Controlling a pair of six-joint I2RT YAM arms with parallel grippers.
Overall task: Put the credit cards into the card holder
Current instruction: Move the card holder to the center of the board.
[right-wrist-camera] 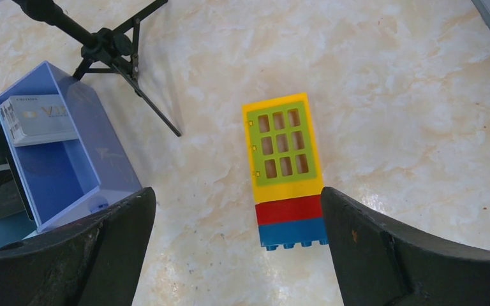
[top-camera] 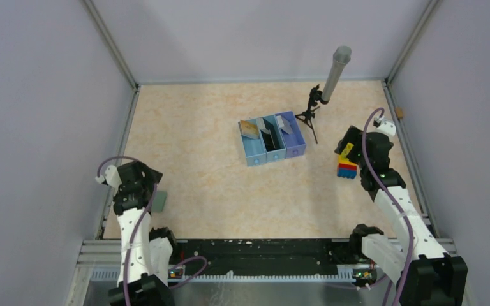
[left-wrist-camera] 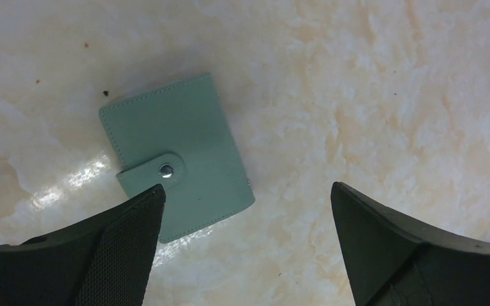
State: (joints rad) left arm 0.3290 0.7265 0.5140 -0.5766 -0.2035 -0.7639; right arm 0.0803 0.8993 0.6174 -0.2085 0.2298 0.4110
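The card holder lies shut on the table, grey-green with a snap tab. It sits just below and left of centre between the open fingers of my left gripper. In the top view it peeks out beside the left gripper. Credit cards stand in the blue tray: a tan one, a dark one and a pale one. The pale card also shows in the right wrist view. My right gripper hangs open at the far right, holding nothing.
A yellow, red and blue toy block lies under the right gripper, also seen as a block from above. A small black tripod carrying a grey tube stands right of the tray. Grey walls enclose the table.
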